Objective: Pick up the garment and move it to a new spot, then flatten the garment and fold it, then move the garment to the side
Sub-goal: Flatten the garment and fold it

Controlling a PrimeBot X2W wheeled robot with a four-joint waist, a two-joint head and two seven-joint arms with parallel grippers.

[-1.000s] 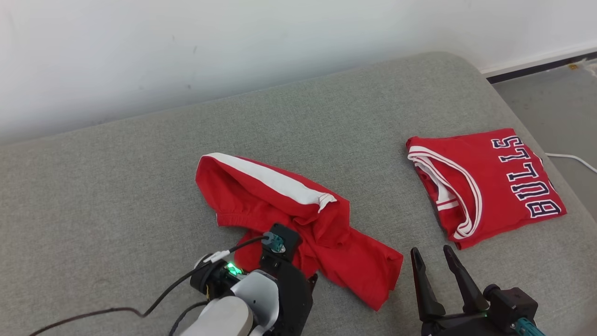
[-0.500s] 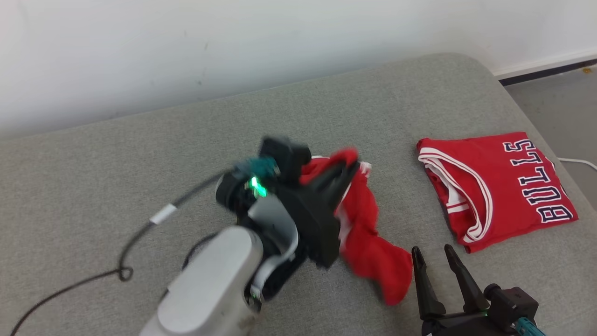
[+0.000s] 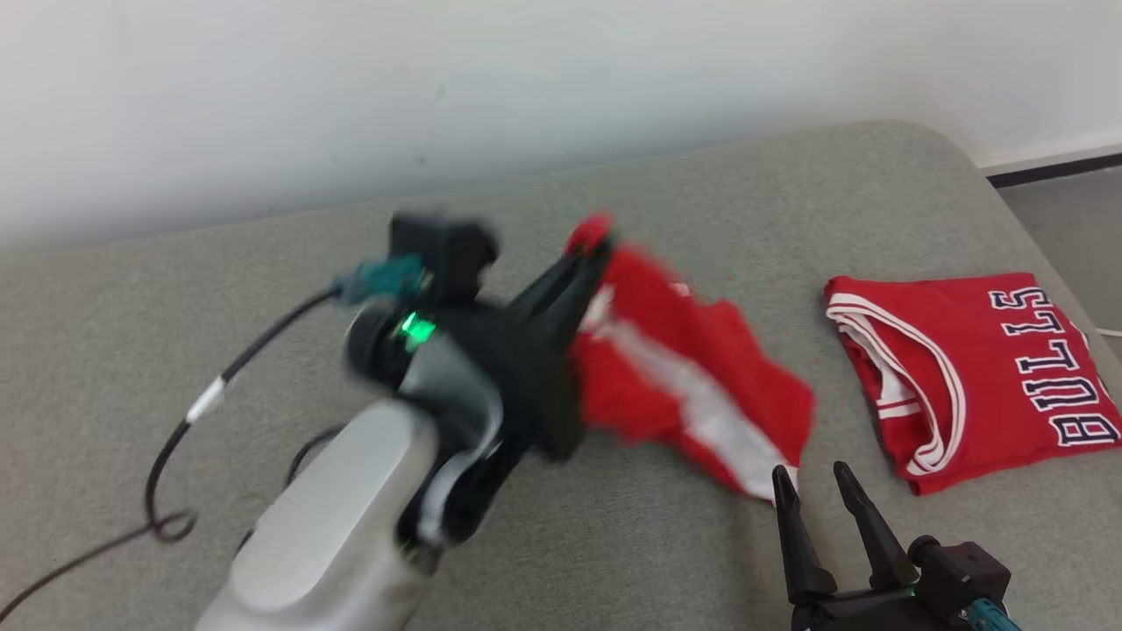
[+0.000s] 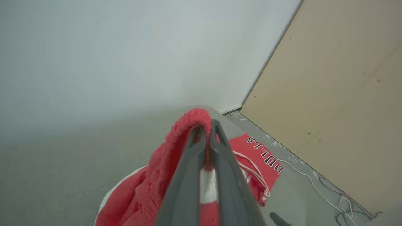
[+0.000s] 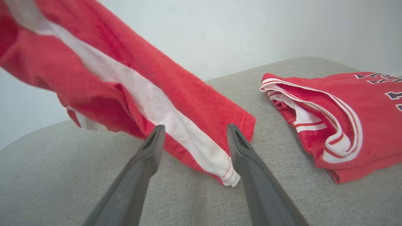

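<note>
Red garment (image 3: 701, 394) blurred in left pincer (image 3: 589, 254).

Garment (image 3: 692, 386) over cushion (image 3: 745, 202); folded jersey (image 3: 973, 377) on cushion, right of it.

Left forearm (image 3: 324, 535): rounded, smooth silver-grey shell.
Left wrist (image 3: 491, 350): black housing, green light (image 3: 417, 329), teal plug (image 3: 381, 279).
Cable (image 3: 207, 407): thin, black, with one white band.
Left gripper (image 3: 589, 254): long, dark, tapered fingers.
Right gripper (image 3: 811, 480): matching dark fingers on a black base.
</note>
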